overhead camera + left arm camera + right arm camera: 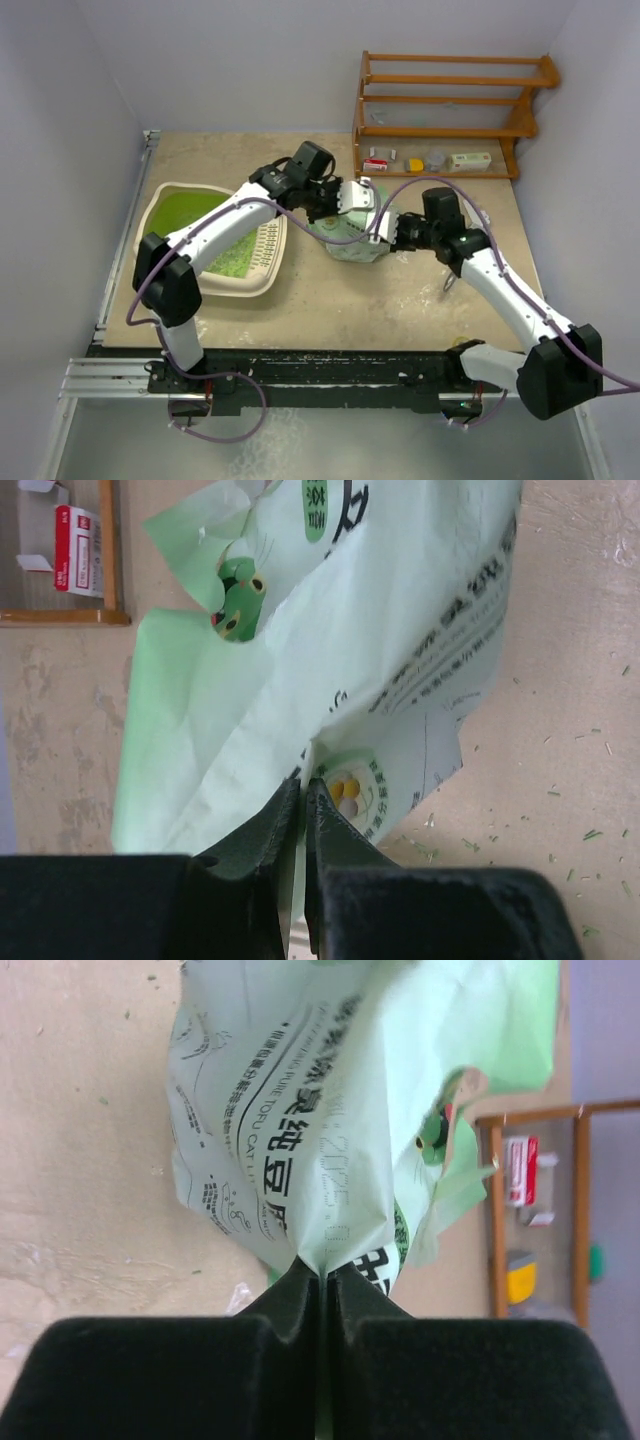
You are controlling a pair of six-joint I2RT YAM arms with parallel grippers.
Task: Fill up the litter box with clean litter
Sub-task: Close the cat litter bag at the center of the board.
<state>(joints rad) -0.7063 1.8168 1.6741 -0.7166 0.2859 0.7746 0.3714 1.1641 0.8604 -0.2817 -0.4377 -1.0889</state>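
Observation:
The litter box [160, 205], a cream tray with a green inside and a slotted grille [267, 245], lies on the table's left. Part of my left arm crosses over it. A speckled paler patch [232, 263] shows by the grille; I cannot tell whether it is clean litter. The light green printed bag [352, 240] stands mid-table, right of the tray. My left gripper [335, 205] [303, 785] is shut on a fold of the bag [330, 630]. From the right, my right gripper [392, 232] [325, 1272] is shut on a pinched pleat of the bag [300, 1110]. The bag's contents are hidden.
A wooden shelf [450, 110] stands at the back right, holding a red-and-white box [376, 163] and other small items. Fine green bits [590, 835] are scattered on the tabletop near the bag. Walls close in on the left, back and right.

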